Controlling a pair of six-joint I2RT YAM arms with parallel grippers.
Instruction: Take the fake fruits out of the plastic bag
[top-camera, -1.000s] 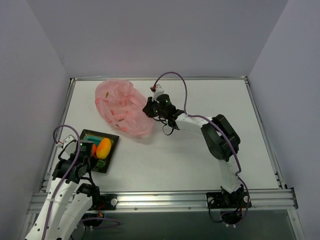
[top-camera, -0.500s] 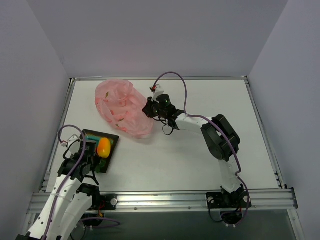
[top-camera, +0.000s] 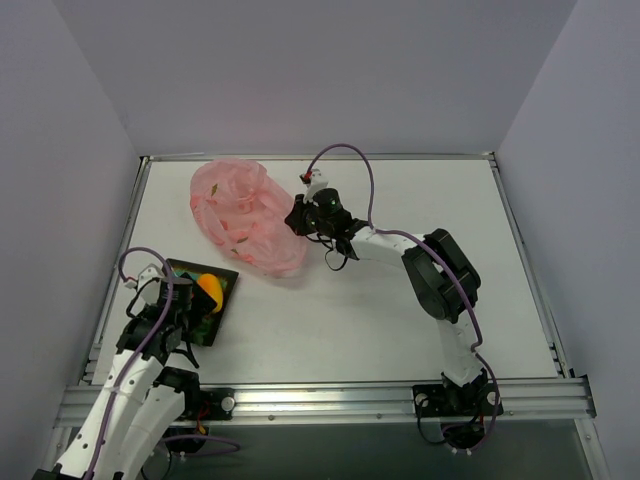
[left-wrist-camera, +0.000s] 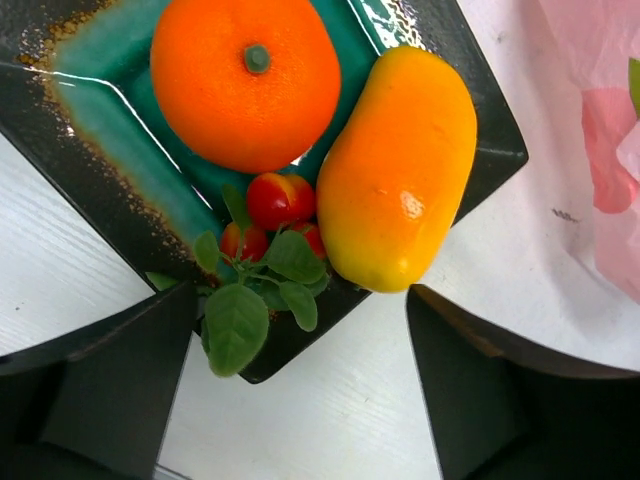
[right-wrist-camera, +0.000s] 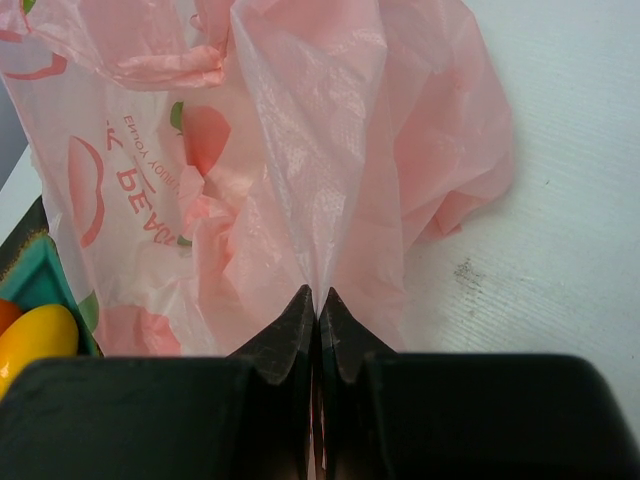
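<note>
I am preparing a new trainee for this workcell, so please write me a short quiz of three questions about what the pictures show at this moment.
1. True or false: the round orange plastic fruit lies in the dark square tray with the teal inside.
2. What do the right fingers pinch? A) the thin translucent pink plastic bag B) the tray's rim C) nothing
3. Complete: the left fingers are ____ (open or shut).
Key: 1 true; 2 A; 3 open.
</note>
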